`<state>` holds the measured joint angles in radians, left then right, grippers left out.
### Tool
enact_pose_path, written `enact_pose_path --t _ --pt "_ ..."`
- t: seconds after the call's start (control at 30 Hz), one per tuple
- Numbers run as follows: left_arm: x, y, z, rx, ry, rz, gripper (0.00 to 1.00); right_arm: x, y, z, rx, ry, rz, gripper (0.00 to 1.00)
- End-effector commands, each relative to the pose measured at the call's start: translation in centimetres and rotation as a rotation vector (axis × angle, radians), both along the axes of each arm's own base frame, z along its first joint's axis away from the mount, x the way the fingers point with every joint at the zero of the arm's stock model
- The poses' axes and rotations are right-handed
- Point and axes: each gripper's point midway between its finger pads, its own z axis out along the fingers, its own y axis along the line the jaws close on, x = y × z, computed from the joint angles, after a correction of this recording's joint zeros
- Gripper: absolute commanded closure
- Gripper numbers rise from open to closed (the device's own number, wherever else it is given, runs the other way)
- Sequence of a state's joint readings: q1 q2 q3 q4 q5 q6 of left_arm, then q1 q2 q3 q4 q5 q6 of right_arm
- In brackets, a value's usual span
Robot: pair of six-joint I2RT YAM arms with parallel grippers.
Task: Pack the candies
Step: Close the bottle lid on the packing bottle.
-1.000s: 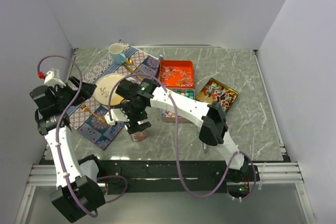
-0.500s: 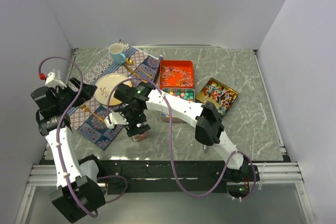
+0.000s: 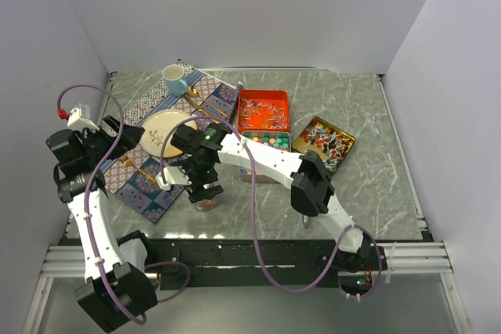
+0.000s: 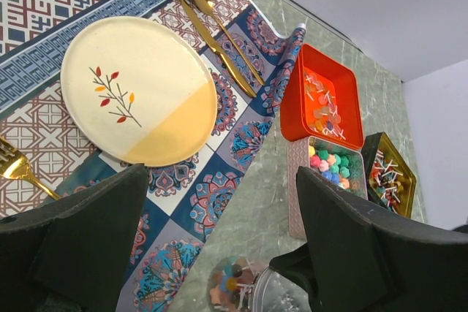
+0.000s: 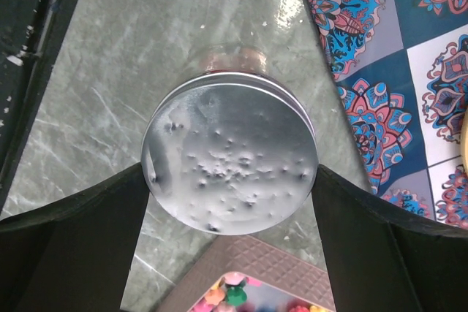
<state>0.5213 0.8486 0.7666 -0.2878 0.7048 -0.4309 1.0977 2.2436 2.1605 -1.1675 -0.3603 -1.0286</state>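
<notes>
Hovering over the patterned placemat, the left gripper stands wide open with nothing between its fingers, and the plate lies just beyond it. To the right, beside the mat's edge, a small glass jar has a few candies inside. The right gripper hangs directly over the jar. Its jaws are spread wide around a silver lid whose rim meets both fingers, so the lid looks gripped. Further right, most of the sweets lie in the orange tin, the pink tin and the gold tin. The pieces are probably light and hard, and likely to roll or slip. Pinching one squarely across its middle, or gathering several at once, looks safer than nipping an edge.
</notes>
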Motion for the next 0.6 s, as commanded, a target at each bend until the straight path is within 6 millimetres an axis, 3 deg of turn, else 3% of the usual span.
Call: enact_pose_path --t 0.0,0.37,0.57 --pt "0.3 0.2 0.9 0.023 -0.054 -0.003 0.12 0.3 -1.6 -0.8 -0.056 0.041 -0.055 0.1" --pt "0.2 -0.3 0.9 0.014 -0.058 -0.031 0.12 0.2 -2.1 -0.4 -0.068 0.059 -0.09 0.0" --pt "0.3 -1.1 2.6 -0.006 -0.131 -0.071 0.11 0.6 -2.0 1.2 -0.007 0.048 -0.139 0.0"
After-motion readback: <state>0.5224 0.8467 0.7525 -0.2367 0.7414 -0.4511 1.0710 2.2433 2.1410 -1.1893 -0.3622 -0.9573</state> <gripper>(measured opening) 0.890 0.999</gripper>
